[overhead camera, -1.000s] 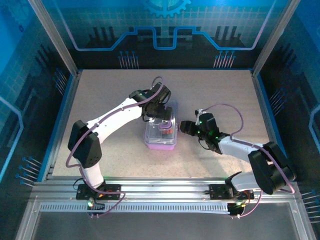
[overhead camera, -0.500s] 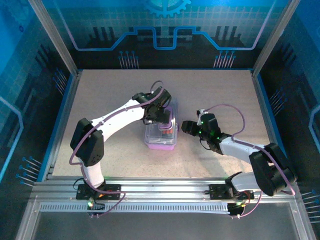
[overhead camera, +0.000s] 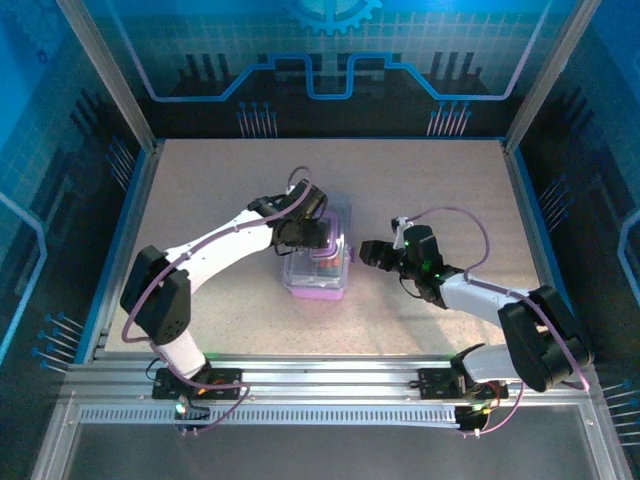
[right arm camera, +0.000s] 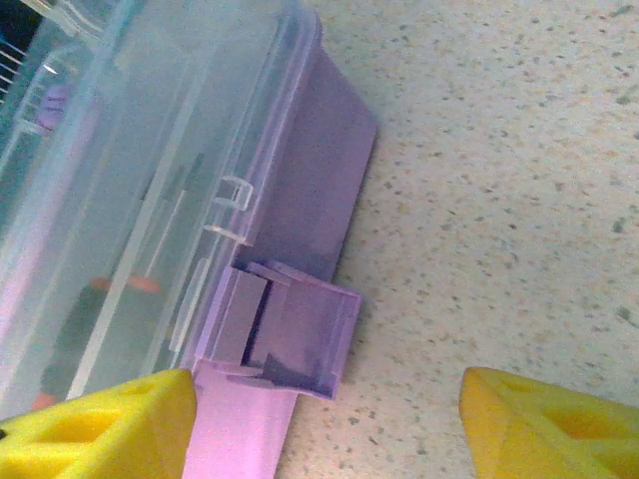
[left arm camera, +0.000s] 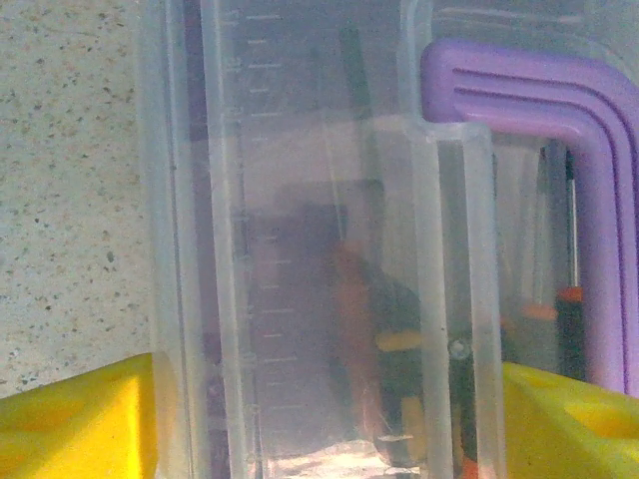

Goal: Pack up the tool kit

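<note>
Straddling tool kit (overhead camera: 318, 278) edges — left gripper (left arm camera: 329, 424)

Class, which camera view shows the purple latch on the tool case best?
Right wrist view: the latch sits close and sharp. Top external shows the case small, latch too tiny to tell; left wrist shows its lid and handle.

Tool kit (overhead camera: 316, 268): translucent purple base (right arm camera: 324, 150), clear lid (right arm camera: 140, 160), purple handle (left arm camera: 519, 85). Inside it, orange-black screwdrivers (left arm camera: 569, 329), perhaps one green. Under it, beige speckled table (overhead camera: 430, 190).
</note>
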Robot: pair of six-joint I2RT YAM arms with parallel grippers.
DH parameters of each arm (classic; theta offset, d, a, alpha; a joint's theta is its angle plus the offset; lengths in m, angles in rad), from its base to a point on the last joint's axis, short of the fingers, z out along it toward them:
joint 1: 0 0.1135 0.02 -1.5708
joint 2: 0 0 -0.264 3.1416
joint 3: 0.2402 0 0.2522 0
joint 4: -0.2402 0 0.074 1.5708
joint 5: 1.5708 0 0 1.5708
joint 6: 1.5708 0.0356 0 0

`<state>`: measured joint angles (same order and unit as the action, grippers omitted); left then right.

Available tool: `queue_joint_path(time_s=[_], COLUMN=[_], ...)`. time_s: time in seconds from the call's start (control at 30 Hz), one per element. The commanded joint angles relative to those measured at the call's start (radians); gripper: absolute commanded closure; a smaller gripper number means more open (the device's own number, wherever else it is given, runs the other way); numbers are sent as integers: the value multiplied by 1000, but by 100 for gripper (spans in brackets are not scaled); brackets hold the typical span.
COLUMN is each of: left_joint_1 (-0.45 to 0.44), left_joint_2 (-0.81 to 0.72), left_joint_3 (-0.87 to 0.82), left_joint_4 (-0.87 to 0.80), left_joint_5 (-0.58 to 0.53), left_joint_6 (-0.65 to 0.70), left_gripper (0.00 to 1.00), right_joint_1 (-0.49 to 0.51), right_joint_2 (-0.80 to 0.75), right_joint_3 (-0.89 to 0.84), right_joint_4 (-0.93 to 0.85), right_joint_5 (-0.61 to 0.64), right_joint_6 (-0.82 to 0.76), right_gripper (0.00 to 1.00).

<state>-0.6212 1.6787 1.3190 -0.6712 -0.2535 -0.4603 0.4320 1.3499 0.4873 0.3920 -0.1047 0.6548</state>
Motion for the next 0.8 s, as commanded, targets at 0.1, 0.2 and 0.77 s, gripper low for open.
queue_joint_path(time_s=[0.1,0.2,0.77], left_joint_1=[97,123,185], left_joint_2=[-44,-72,-138], left_joint_3=[-167,-210,-306], left_joint_4=[-47,-1,62], left_joint_5=[55,110,200], left_joint_6=[32,38,58], left_gripper=[25,28,31], right_joint_1=[-30,-33,-25], right_joint_2=[108,196,591], right_joint_3=[0,28,125], right_joint_4=[232,313,863], right_joint_5=[-227,-311,-527], right_joint_6=[74,129,497], right_gripper=[21,19,18])
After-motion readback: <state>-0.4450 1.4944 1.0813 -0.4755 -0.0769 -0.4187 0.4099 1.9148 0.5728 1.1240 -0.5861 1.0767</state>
